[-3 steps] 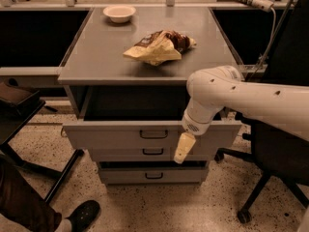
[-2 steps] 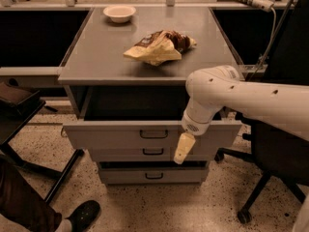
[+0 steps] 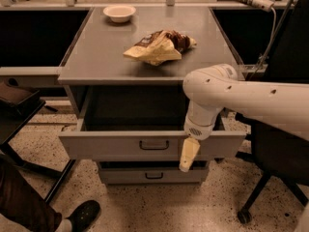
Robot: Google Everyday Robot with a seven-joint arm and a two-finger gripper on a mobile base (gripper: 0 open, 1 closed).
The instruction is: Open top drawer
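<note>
The top drawer [image 3: 111, 145] is a wide grey metal drawer with a small black bar handle [image 3: 154, 145]. It stands pulled out from under the grey table top, and its dark inside shows behind the front panel. My gripper [image 3: 187, 157] hangs down from the white arm, in front of the right part of the drawer front, right of the handle. A narrower lower drawer front [image 3: 153, 176] with its own handle shows beneath.
A crumpled snack bag [image 3: 159, 46] and a white bowl [image 3: 119, 12] lie on the table top [image 3: 96, 57]. An office chair base [image 3: 260, 197] stands at the right. A person's shoe [image 3: 82, 215] and a dark stand [image 3: 19, 105] are at the left.
The top drawer front has come further out towards the camera and now covers the middle drawer front. My gripper has moved slightly forward with it.
</note>
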